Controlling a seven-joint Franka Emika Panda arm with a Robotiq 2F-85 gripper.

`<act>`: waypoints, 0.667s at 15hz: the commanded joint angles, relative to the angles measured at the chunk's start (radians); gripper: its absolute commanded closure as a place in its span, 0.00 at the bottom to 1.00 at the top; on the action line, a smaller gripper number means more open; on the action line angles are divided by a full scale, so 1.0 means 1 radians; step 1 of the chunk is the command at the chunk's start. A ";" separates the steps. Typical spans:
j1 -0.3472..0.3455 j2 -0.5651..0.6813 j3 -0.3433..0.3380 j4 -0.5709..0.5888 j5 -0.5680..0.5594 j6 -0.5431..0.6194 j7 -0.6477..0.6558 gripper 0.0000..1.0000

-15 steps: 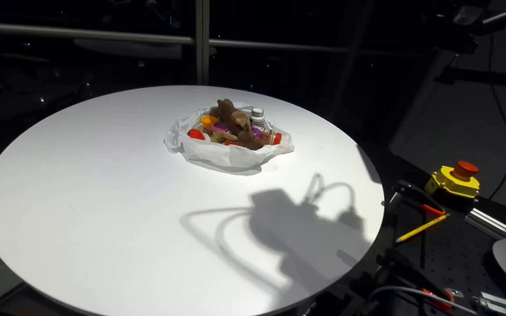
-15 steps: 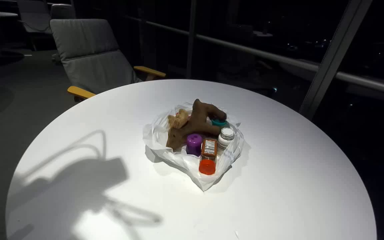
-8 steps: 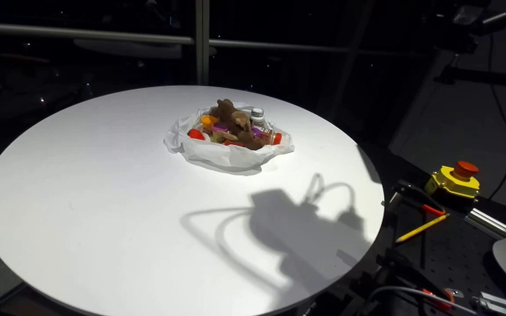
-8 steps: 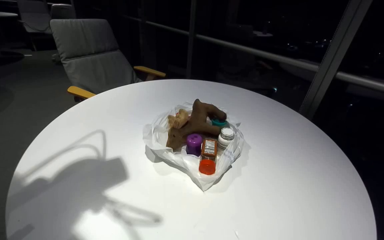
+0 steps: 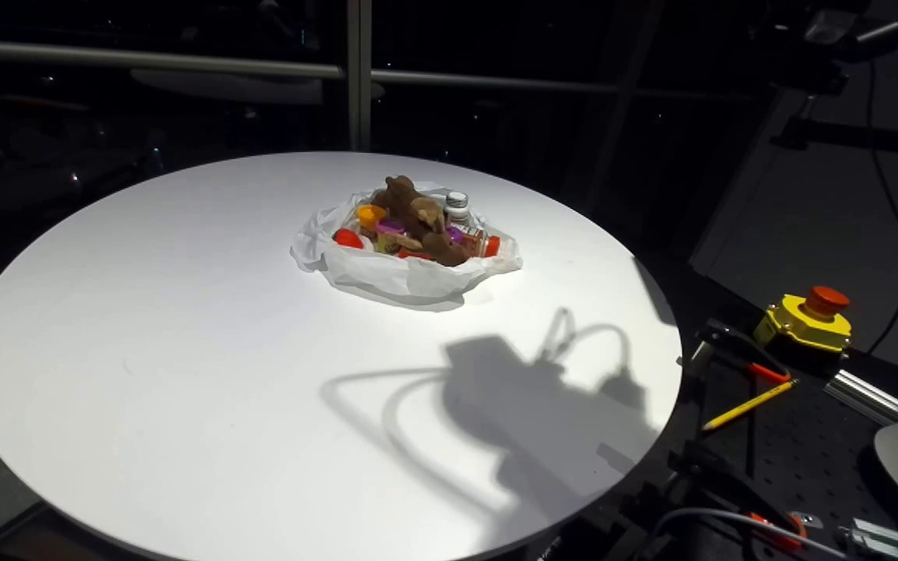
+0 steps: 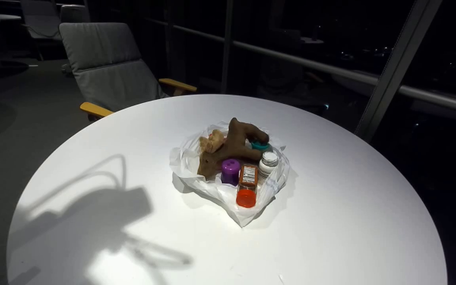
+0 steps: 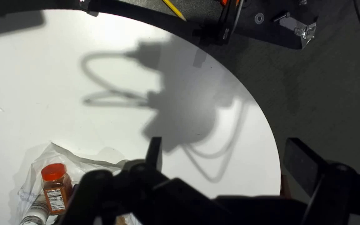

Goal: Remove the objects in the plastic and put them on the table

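Exterior view, jar (image 6: pixel 248 176) lying near-to-far, red lid (image 6: pixel 246 198) nearest

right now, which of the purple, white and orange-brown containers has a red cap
The orange-brown bottle, nearest the pointed bag corner; the purple container has a purple top, the white bottle a whitish one.

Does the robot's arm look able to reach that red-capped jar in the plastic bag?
Probably yes: the pincer is open and nothing visibly covers the red-capped jar, though a white bottle sits close beside it.
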 commanded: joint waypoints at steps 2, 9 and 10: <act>-0.006 0.000 0.006 0.002 0.005 -0.003 -0.004 0.00; 0.016 0.222 0.049 0.150 0.004 0.054 0.008 0.00; 0.009 0.285 0.062 0.187 -0.001 0.083 0.025 0.00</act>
